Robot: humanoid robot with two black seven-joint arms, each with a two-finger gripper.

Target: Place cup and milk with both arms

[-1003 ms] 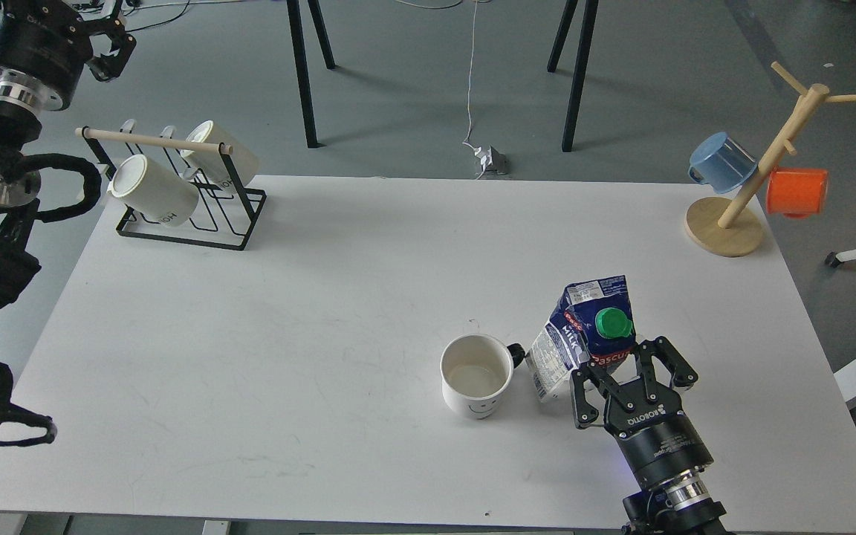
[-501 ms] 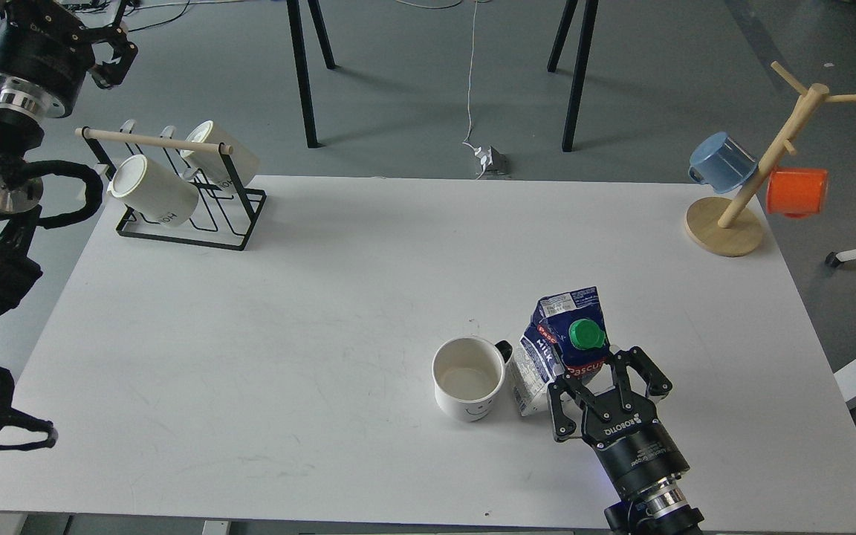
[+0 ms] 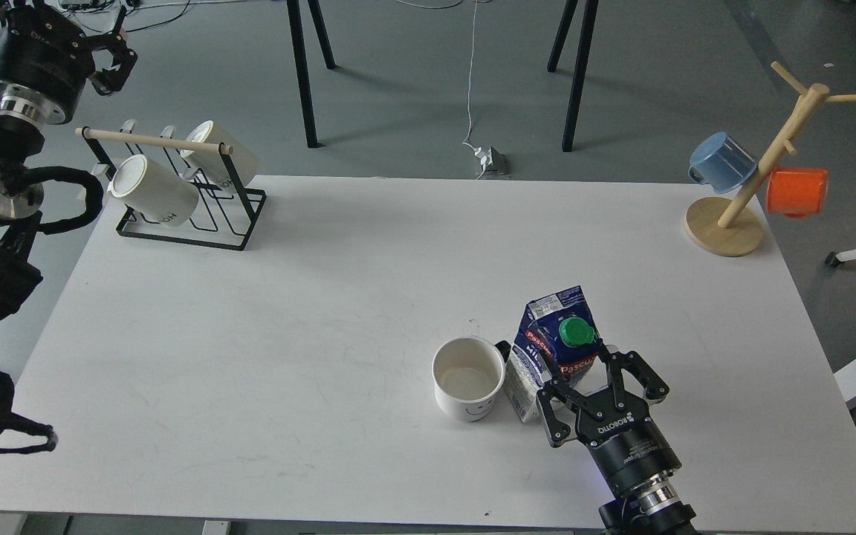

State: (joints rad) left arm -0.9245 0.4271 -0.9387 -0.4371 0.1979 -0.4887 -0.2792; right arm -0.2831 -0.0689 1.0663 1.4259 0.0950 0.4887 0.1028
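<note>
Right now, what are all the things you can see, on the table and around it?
cup: 1, white, table front, upright.
milk: 1, blue-white, green cap, right of cup.
cream mugs: 2, on black wire rack, far left.
wooden mug tree: 1, far right.
blue cup: 1, on tree.
orange cup: 1, on tree.
table: 1, white.
right tool: black, fingers around milk.
left tool: black, raised, top left.
</note>
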